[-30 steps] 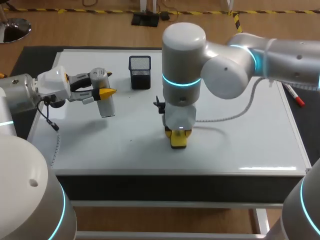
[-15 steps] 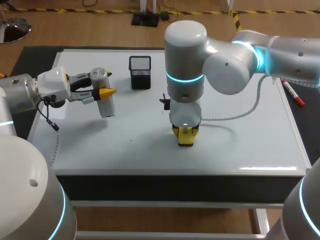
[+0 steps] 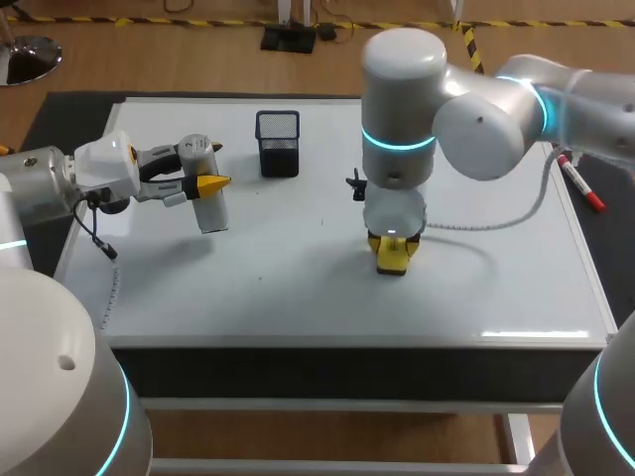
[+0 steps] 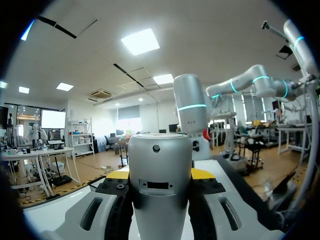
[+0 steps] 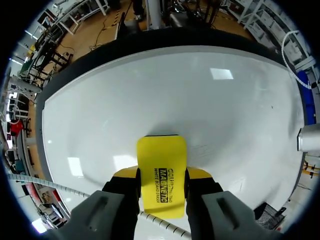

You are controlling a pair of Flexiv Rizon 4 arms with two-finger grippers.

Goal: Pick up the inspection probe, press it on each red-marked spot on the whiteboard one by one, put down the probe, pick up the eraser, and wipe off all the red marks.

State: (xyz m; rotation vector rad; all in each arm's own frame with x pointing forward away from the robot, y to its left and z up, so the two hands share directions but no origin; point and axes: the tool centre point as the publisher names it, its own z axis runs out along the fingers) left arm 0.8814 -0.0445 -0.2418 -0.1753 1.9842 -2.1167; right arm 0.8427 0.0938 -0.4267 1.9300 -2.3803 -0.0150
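The eraser (image 5: 161, 155) is a small yellow block with a hard, smooth back. I judge it light and stiff, with a softer wiping face underneath that I cannot see. Its plastic sides look slippery, so the hold belongs across the two long sides, near the middle, low enough to keep the face flat when I press. That is how my right claw (image 5: 161, 175) has it: one yellow-tipped finger on each long side, closed on the block, with its front half sticking out ahead of the fingertips. The eraser sits face down on the whiteboard (image 3: 298, 288), right of the board's middle and directly under my right wrist. The white surface around it looks clean, and I can make out no clear red marks near it.

Well apart, over the board's left part, my left claw (image 4: 160, 174) grips the inspection probe (image 4: 160, 150), a grey-white cylinder. It looks rigid and heavier than the eraser, and it is held above the surface, not set down. A black mesh cup (image 3: 278, 142) stands at the far edge between the two arms.
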